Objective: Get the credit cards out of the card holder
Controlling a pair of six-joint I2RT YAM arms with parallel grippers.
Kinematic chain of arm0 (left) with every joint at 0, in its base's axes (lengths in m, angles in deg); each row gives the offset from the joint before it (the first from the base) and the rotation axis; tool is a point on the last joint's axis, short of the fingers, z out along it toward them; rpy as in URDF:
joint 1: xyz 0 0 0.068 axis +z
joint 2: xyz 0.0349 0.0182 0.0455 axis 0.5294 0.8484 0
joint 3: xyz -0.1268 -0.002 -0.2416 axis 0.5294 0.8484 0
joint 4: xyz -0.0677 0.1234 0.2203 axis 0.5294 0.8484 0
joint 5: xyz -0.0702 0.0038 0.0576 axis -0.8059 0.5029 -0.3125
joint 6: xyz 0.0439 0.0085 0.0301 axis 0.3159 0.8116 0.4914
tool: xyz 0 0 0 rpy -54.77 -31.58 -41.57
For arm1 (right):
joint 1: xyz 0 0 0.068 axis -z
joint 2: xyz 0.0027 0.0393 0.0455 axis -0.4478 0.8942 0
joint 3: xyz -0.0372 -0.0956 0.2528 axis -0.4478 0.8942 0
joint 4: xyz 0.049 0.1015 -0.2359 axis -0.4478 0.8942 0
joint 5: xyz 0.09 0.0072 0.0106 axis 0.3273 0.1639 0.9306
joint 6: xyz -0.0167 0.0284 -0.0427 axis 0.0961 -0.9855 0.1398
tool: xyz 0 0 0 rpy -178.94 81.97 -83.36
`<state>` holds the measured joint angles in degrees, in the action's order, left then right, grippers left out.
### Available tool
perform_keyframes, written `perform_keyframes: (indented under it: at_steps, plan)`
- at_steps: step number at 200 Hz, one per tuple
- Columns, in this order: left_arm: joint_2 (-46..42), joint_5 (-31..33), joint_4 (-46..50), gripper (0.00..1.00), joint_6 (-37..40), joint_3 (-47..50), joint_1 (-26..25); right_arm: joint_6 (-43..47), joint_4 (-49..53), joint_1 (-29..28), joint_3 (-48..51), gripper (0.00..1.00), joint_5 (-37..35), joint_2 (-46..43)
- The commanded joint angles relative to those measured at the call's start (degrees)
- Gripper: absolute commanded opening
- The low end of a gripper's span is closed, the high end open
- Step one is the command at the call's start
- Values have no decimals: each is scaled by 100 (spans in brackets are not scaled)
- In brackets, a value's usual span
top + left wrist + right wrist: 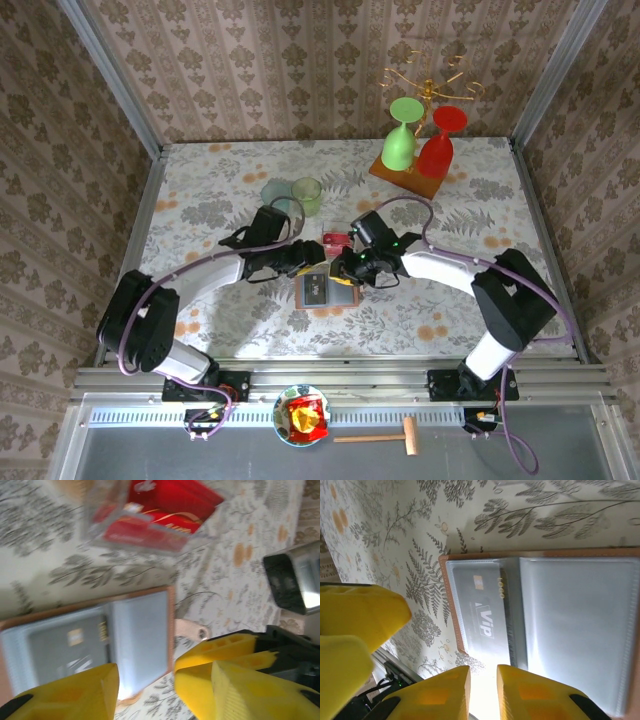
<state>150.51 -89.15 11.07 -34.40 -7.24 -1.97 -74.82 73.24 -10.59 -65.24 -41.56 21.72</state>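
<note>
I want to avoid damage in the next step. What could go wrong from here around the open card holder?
The left gripper and right gripper both crowd the card holder, so they might collide. The dark card lies flat inside it; a pinch could slip or drag the holder.

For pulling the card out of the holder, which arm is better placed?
Probably the right. The right gripper has its narrow gap lined up with the card in the holder, while the left gripper straddles the holder's empty half.
</note>
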Motion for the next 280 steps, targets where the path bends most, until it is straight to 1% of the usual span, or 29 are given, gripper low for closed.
perform_keyframes:
  at_steps: [1, 28, 59, 91, 148, 184, 228, 280]
  plan:
    - [-155, 87, 295, 50, 47, 291, 110, -129, -243, -110, -252, 21, 210, 253]
    - [-239, 92, 337, 48, 51, 501, 163, -146, -316, -195, -340, 20, 230, 520]
    - [-204, 80, 330, 48, 78, 612, 185, -177, -421, -253, -347, 20, 240, 741]
    - [-86, -31, 126, 49, 53, 697, 194, -173, -429, -280, -321, 21, 207, 858]
    - [182, -232, -281, 49, -52, 835, 203, -199, -465, -306, -358, 22, 203, 1012]
    - [288, -189, -178, 49, -8, 825, 211, -199, -463, -315, -419, 22, 240, 1127]
    - [383, -160, -67, 49, 74, 829, 247, -122, -297, -315, -457, 23, 170, 1198]
    - [479, -173, -79, 49, 90, 843, 273, 106, 136, -315, -492, 25, -132, 1140]
